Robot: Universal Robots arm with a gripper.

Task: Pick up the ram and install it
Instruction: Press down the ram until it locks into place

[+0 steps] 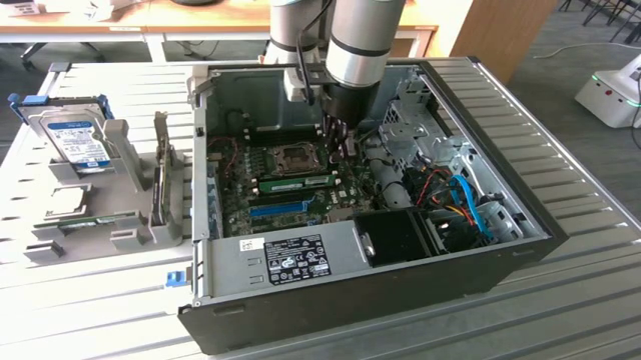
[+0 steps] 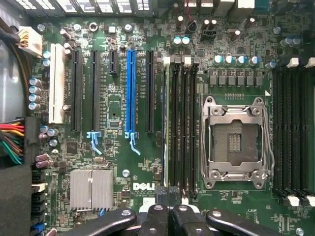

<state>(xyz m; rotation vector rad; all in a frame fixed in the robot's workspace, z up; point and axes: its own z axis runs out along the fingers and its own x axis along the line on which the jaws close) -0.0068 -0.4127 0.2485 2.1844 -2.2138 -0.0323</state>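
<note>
The tool (image 2: 168,195), pinched shut and apparently empty, hangs over the ram (image 1: 300,182) standing inside the computer (image 1: 331,300); likely light, stiff, breakable, best held by its edges.

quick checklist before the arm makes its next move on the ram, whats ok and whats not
1. Gripper fingers shut: ok.
2. Ram standing upright in a motherboard slot beside the CPU socket: ok.
3. Ram pressed fully home with the end latches closed: cannot tell.
4. Gripper lined up over the bank of memory slots, as the wrist view shows: ok.
5. Whether the fingertips touch the ram: cannot tell.
6. Blue and orange cables lying at the far side of the computer case, away from the memory slots: ok.
</note>
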